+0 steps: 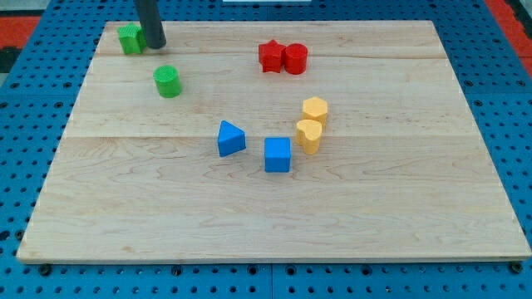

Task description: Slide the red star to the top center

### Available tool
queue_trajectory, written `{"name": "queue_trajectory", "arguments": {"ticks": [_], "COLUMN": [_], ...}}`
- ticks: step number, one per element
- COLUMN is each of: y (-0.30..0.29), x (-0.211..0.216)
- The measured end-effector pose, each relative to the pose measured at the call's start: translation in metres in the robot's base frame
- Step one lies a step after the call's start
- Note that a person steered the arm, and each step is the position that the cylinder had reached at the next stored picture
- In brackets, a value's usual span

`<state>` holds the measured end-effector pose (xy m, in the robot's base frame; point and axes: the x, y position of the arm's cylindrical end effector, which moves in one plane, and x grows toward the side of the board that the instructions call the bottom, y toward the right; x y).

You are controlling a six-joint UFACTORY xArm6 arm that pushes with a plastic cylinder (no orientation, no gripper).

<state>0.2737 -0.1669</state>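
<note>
Red star (270, 56) near bench (399, 216) top centre, touching red cylinder (295, 59) on the view's right. My tip (155, 46) well left of star, beside green block (130, 39); no fingers fitted. Best approached from below-left, nudging gently upward.

Red star (270, 56) and cylinder (295, 58), two green, two blue, two yellow blocks, pale wood board (399, 208).
</note>
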Motion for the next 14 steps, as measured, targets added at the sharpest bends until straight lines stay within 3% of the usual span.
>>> {"name": "queue_trajectory", "arguments": {"ticks": [1,2,4,6,14], "y": [0.084,0.147,0.197,0.154,0.142], "x": [0.049,0.059,0.029,-0.035,-0.029]}}
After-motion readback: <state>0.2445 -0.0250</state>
